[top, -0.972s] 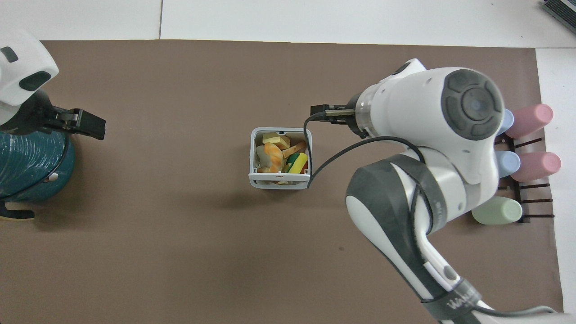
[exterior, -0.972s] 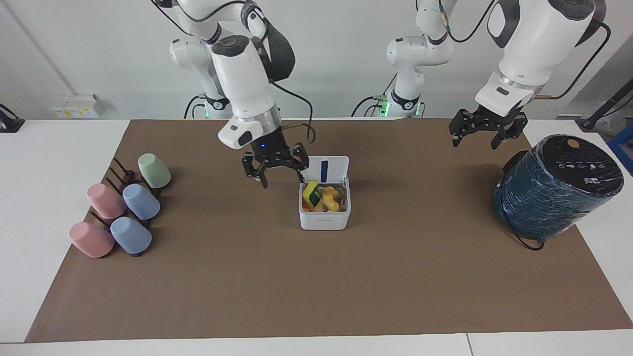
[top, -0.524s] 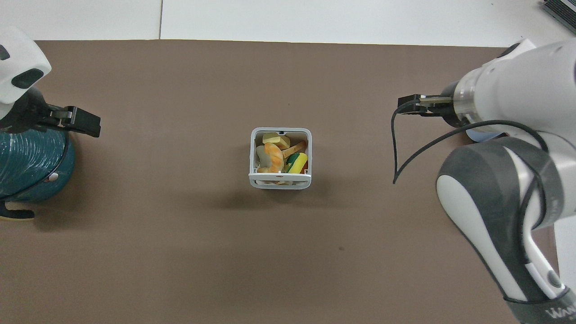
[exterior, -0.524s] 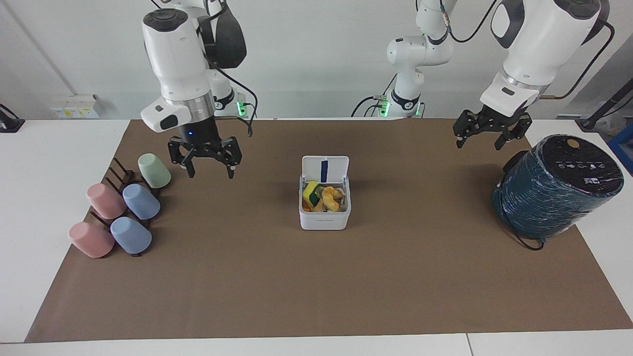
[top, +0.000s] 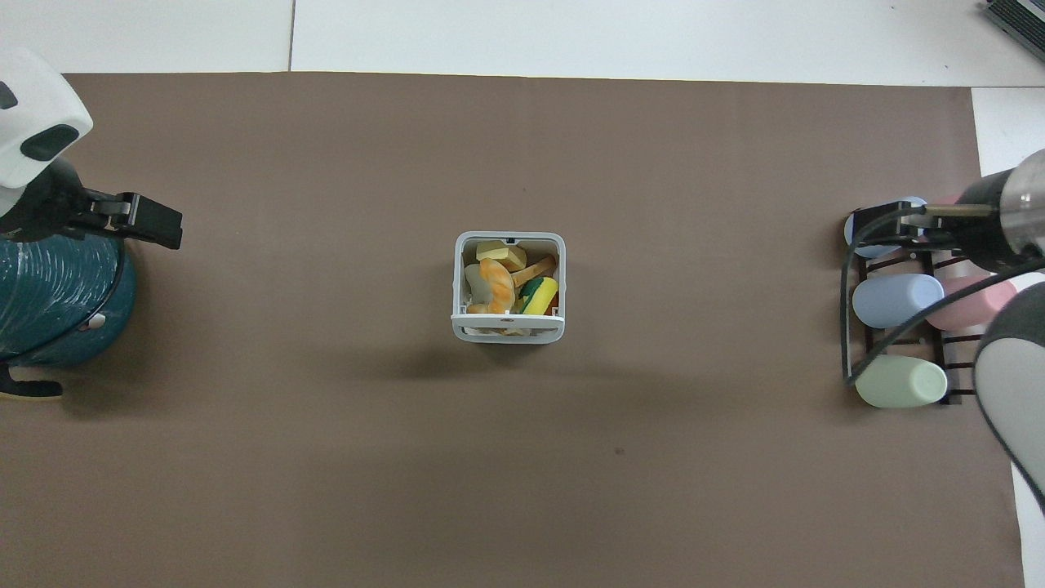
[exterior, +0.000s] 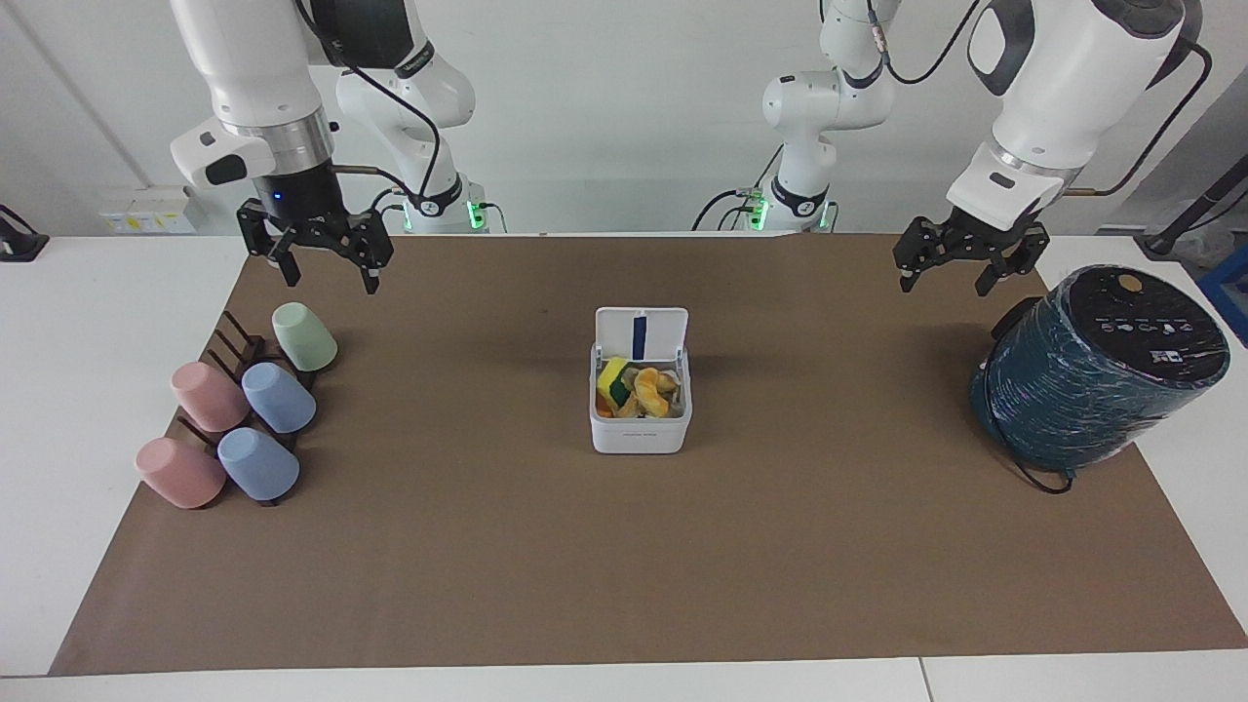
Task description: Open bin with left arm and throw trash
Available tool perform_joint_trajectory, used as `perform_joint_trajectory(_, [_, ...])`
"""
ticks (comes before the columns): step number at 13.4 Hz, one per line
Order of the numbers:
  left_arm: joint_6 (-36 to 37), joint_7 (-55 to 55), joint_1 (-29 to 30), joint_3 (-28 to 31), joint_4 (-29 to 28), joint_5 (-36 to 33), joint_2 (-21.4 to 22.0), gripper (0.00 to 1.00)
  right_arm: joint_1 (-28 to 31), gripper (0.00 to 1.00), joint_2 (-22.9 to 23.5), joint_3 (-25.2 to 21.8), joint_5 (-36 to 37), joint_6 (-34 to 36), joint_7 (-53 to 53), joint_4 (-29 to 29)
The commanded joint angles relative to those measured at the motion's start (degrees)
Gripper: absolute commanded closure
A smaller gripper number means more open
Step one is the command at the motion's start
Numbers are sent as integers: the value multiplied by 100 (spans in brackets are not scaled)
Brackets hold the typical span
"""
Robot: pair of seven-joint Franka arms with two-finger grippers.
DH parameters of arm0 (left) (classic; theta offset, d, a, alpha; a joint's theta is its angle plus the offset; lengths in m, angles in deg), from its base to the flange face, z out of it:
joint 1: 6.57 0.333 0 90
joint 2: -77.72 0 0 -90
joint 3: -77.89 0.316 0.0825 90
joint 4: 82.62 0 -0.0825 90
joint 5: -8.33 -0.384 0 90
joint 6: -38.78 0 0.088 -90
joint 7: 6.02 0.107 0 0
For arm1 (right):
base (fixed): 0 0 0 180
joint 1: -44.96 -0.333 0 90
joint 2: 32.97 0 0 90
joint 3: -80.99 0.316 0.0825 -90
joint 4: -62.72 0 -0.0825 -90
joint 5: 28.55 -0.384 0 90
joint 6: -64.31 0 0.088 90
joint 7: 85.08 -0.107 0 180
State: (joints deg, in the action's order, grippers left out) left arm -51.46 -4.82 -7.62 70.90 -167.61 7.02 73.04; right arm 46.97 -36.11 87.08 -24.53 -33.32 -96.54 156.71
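Note:
The white bin [exterior: 639, 431] stands mid-mat with its lid [exterior: 641, 334] hinged upright, blue strip showing. Inside lie the golden croissant [exterior: 651, 388], the yellow block with a green side [exterior: 613, 380] and other pieces. From overhead the bin [top: 509, 331] shows the croissant [top: 494, 282], the block [top: 540, 294] and the yellow toast slice [top: 500, 254]. My left gripper [exterior: 941, 286] is open and empty, raised beside the teal cylinder; it also shows overhead [top: 163, 227]. My right gripper [exterior: 331, 283] is open and empty, raised above the cup rack, also seen overhead [top: 878, 233].
A big dark teal cylinder [exterior: 1097, 370] with a black top stands upright at the left arm's end of the mat. A dark rack [exterior: 239, 343] with several pastel cups, such as the green one [exterior: 303, 336], sits at the right arm's end.
My right gripper has swung away from beside the bin's lid, risen, and now hangs over the cup rack. The left arm has barely moved. The bin stays open.

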Motion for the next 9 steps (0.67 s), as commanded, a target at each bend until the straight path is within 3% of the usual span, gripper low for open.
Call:
perform_joint_trajectory(1, [-125,-5,8,-13,-228,-98,186,0,-376,0,-90,-782,-50,480,555,-240])
perform_joint_trajectory(5, [-344,-14,34,-13,-237,-98,169,0,-412,0,-160,-881,-86,491,750,5])
perform_joint_trajectory(9, [-389,-5,25,-13,-237,-106,160,0,-412,0,-64,-890,-59,613,838,-213])
